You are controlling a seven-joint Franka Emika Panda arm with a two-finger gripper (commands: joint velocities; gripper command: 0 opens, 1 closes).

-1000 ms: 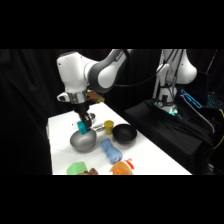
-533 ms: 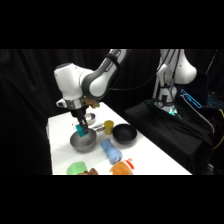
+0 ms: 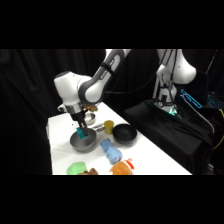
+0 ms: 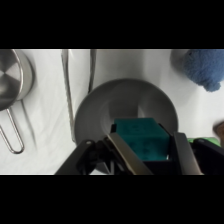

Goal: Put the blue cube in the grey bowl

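The gripper is seen closed on the blue cube, which is clamped between its two fingers directly above the hollow of the grey bowl. In the side view the gripper is lowered from above over the grey bowl near the front left part of the white table, with the blue cube held just over the bowl's inside. Metal tongs are laid just beside the bowl's rim in the wrist view, and a small steel bowl is placed beyond them. A pale-blue lumpy object is found near the bowl's other side. A black bowl is set further along the table, with a yellow item between the two bowls, and green and orange items are lined up at the front edge
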